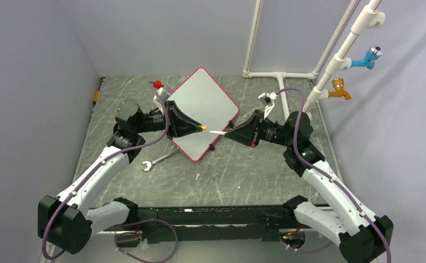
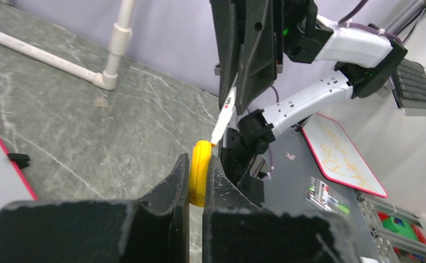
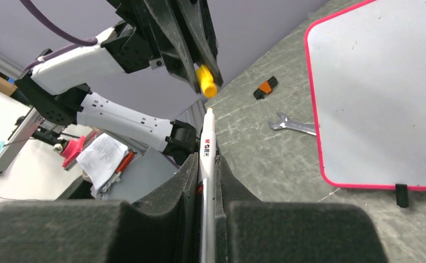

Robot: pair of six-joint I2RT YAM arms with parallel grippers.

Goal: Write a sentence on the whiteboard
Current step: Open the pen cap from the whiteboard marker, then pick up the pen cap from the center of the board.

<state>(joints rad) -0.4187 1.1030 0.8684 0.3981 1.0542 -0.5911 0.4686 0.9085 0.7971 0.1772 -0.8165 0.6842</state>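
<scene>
The flat white whiteboard with a thin red frame (image 1: 202, 104) lies on the grey marbled table (image 1: 243, 175), turned cornerwise between the two arms, its face plain white and a small black foot (image 3: 401, 194) showing at its near edge. The left gripper (image 1: 199, 126) reaches in over the board's left edge, its jaws closed on a short yellow plastic cap (image 2: 200, 175) that sticks out past the fingertips. The right gripper (image 1: 227, 133) sits just off the board's right near edge, clamped on a slim white marker pen (image 3: 207, 142) whose tip points straight at the cap. The two ends are very close, and whether they touch cannot be told. From the right wrist view the board lies to the right of the pen, apart from it. A silver open-ended wrench (image 1: 159, 160) rests on the table just beside the board's near left edge, below the left gripper.
</scene>
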